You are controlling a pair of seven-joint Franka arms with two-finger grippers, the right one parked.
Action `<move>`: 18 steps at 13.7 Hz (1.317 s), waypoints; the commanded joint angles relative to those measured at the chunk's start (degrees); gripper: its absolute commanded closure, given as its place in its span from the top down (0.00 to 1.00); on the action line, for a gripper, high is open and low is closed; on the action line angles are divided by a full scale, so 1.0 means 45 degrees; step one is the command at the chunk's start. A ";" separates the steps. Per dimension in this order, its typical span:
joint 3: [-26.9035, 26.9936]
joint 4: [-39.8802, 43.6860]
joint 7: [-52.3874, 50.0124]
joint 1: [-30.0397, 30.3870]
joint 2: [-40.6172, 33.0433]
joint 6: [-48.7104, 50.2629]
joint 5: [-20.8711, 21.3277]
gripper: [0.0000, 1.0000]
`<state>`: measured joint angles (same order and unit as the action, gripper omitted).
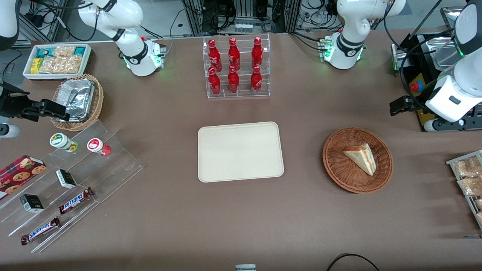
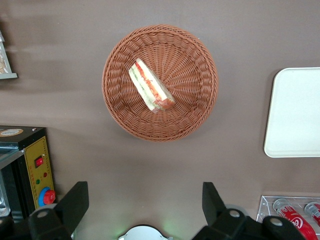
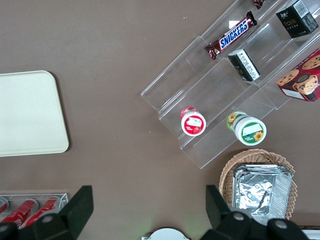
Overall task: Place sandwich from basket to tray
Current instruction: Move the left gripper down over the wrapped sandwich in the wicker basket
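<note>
The sandwich (image 1: 360, 157), a pale wrapped wedge with red and green filling, lies in the round reddish-brown wicker basket (image 1: 333, 167) toward the working arm's end of the table. The beige tray (image 1: 240, 151) lies flat and bare at the table's middle, beside the basket. My left gripper (image 1: 400, 105) hangs above the table, farther from the front camera than the basket, open and holding nothing. In the left wrist view the sandwich (image 2: 150, 86) lies in the basket (image 2: 195, 115), well clear of the gripper (image 2: 144, 202), and a part of the tray (image 2: 295, 112) shows.
A clear rack of red bottles (image 1: 236, 67) stands farther from the camera than the tray. A black box with a red button (image 1: 416, 86) and a rack of snack packets (image 1: 467, 180) flank the basket. A stepped acrylic display (image 1: 75, 177) stands toward the parked arm's end.
</note>
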<state>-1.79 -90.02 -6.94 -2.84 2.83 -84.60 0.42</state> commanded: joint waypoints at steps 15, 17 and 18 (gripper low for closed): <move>0.0045 -0.5910 0.0097 0.0552 0.0736 -0.8050 -0.0562 1.00; 0.0065 -0.6186 -0.0039 0.0962 0.0971 -0.8484 -0.0600 1.00; 0.0065 -0.6206 -0.0195 0.1060 0.1050 -0.8505 -0.0620 1.00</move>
<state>-1.22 -117.12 -6.69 0.46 8.18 -122.04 -1.69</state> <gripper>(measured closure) 0.000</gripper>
